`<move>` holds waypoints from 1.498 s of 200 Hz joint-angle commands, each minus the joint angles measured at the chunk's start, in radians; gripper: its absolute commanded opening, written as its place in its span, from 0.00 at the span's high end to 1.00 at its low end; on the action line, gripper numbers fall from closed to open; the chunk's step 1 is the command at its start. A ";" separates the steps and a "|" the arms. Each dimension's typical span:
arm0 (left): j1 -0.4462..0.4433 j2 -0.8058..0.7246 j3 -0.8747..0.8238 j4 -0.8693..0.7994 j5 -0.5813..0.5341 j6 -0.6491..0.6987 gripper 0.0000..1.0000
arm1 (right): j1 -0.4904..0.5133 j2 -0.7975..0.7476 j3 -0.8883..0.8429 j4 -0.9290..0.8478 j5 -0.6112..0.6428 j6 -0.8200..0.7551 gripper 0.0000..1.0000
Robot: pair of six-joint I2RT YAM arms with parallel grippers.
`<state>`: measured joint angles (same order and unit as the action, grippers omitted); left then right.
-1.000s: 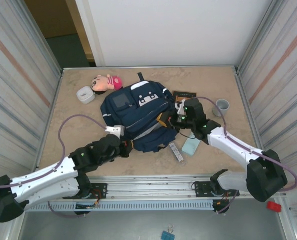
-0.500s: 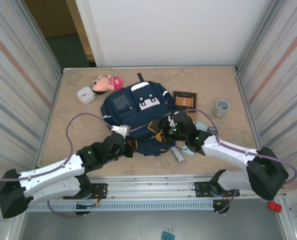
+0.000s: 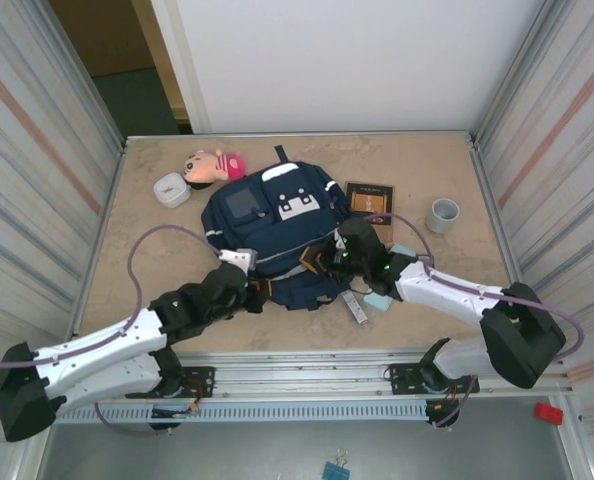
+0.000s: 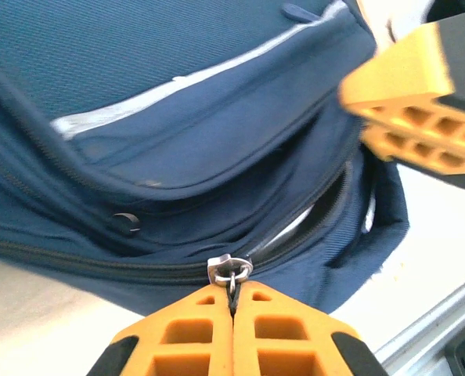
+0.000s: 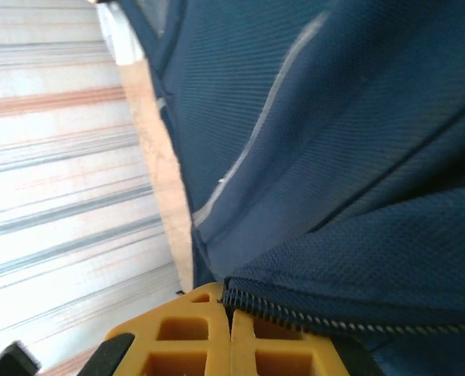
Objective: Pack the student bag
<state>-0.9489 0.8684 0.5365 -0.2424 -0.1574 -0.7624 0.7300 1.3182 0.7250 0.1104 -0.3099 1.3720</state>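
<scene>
My left gripper (image 4: 232, 304) pinches the zipper pull (image 4: 230, 271) of the student bag (image 4: 178, 117); right gripper (image 5: 230, 321) clamps its zippered edge (image 5: 334, 317), fingertips hidden.

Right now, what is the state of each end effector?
Left end effector: closed on the zipper pull of the student bag.
Right end effector: closed at the bag's zipper edge; grip cannot be told.

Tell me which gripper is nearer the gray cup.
Right. The right gripper, shut on the backpack, is left of the cup; the left gripper sits farther left, shut on the zipper pull.
</scene>
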 commanded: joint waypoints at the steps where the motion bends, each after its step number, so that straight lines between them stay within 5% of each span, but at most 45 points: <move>1: 0.065 -0.061 0.003 -0.077 -0.033 0.018 1.00 | -0.060 -0.074 0.112 -0.091 -0.064 -0.143 1.00; 98: 0.467 -0.031 -0.050 -0.003 0.052 0.137 1.00 | -0.116 -0.060 0.333 -0.193 -0.269 -0.292 1.00; 224: 0.739 0.333 0.055 0.211 0.082 0.247 0.94 | -0.047 -0.013 0.406 -0.135 -0.286 -0.250 1.00; 241: 0.762 0.346 0.084 0.199 0.118 0.253 0.86 | -0.015 0.001 0.396 -0.109 -0.250 -0.230 1.00; 258: 0.767 0.326 0.120 0.148 0.150 0.251 0.67 | 0.013 0.014 0.380 -0.097 -0.189 -0.211 1.00; 299: 0.766 0.186 0.231 -0.123 0.132 0.224 0.40 | 0.082 0.011 0.261 0.028 0.000 -0.041 1.00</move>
<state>-0.1841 1.1572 0.6754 -0.1932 -0.0181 -0.5289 0.7677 1.3399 1.0309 0.0029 -0.4259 1.2236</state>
